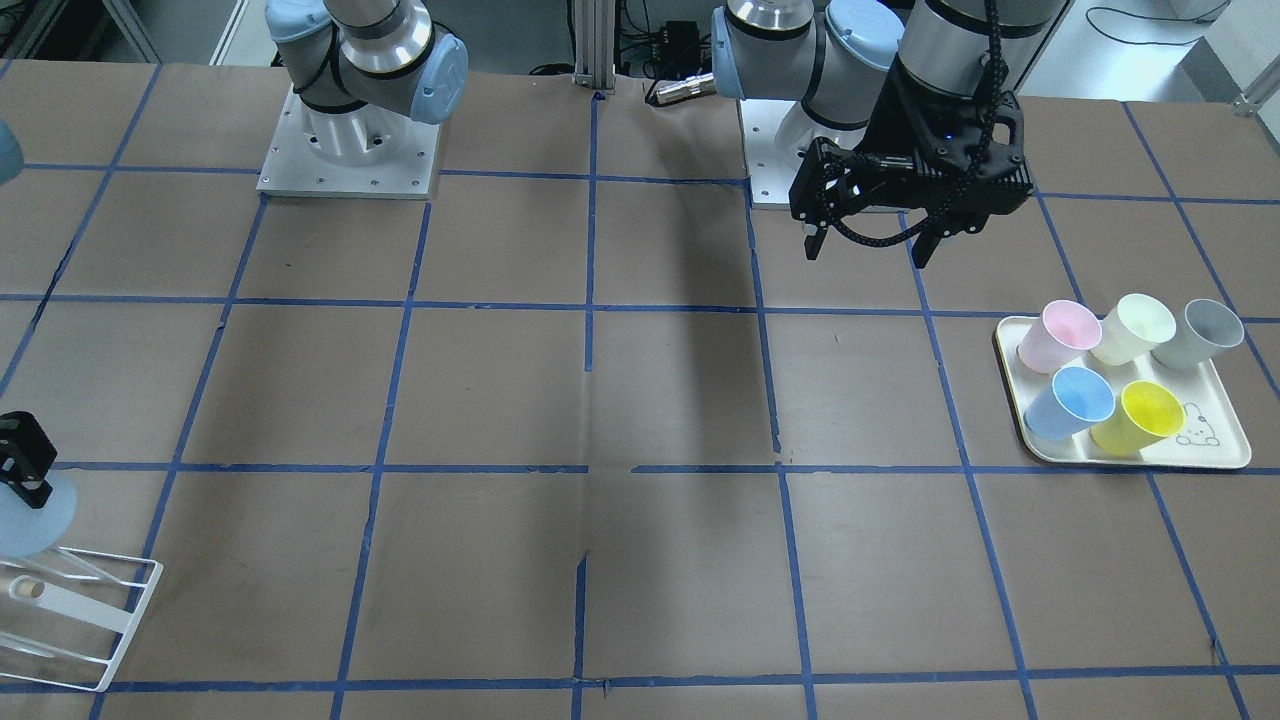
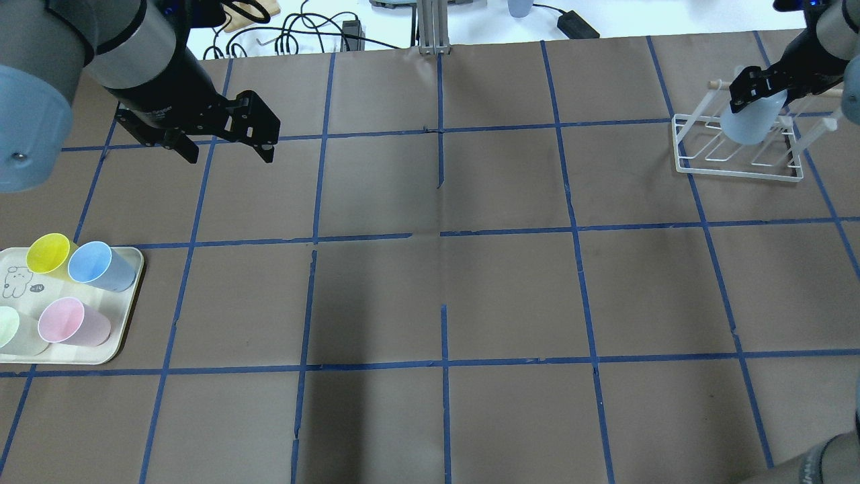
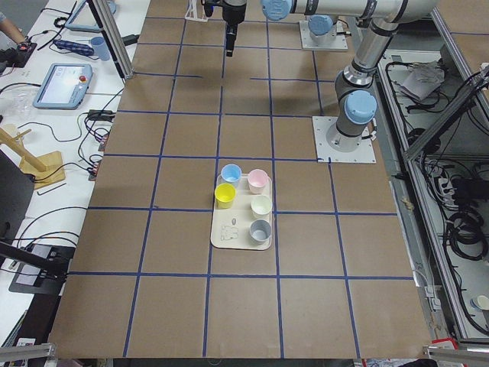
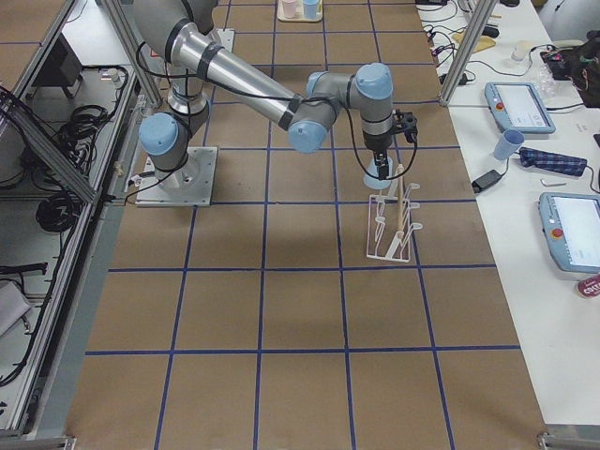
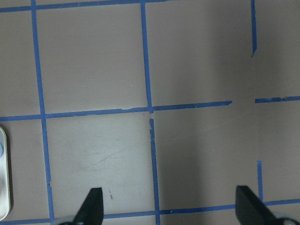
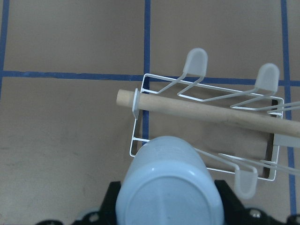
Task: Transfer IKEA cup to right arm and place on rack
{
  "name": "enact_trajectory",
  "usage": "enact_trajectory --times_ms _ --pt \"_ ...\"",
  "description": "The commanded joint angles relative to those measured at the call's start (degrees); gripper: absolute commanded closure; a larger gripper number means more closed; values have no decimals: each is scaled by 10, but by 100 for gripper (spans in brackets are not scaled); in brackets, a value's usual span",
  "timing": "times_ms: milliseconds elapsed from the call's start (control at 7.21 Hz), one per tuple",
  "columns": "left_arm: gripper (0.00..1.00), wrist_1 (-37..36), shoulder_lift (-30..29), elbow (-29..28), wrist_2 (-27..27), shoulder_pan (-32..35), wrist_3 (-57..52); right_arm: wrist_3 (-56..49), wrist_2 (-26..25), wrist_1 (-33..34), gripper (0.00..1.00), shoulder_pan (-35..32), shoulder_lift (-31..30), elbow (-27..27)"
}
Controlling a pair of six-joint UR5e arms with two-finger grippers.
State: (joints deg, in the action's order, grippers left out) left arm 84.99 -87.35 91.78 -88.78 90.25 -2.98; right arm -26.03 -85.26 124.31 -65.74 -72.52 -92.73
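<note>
My right gripper [image 2: 758, 84] is shut on the pale blue IKEA cup [image 2: 747, 124]. It holds the cup mouth down, by the base end, over the white wire rack [image 2: 739, 171]. In the right wrist view the cup's base [image 6: 168, 187] fills the bottom centre, just in front of the rack's wooden dowel [image 6: 206, 110] and prongs [image 6: 194, 61]. I cannot tell whether the cup touches a prong. In the front-facing view the cup [image 1: 35, 520] hangs over the rack [image 1: 90, 620] at the left edge. My left gripper [image 2: 225, 144] is open and empty above bare table.
A cream tray [image 1: 1220, 440] on my left side holds pink [image 1: 1062, 335], pale yellow [image 1: 1135, 328], grey [image 1: 1200, 333], sky-blue [image 1: 1072, 402] and yellow [image 1: 1140, 415] cups. Brown table with blue tape grid lies between tray and rack. Cables and a post stand beyond the far edge.
</note>
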Motion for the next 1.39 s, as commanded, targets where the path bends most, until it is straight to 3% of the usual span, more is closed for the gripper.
enact_trajectory --times_ms 0,555,832,1109,1248 --pt "0 0 1 1 -1 0 -2 -1 -2 15 60 0 17 0" --pt "0 -2 -2 0 4 -1 -2 4 -3 20 56 1 36 0" --pt "0 -2 -1 1 4 -1 -3 8 -7 20 49 3 48 0" --pt "0 -2 -1 1 6 -1 -4 9 -8 14 0 3 47 0" --pt "0 -2 0 1 7 -1 -4 9 -7 11 0 3 46 0"
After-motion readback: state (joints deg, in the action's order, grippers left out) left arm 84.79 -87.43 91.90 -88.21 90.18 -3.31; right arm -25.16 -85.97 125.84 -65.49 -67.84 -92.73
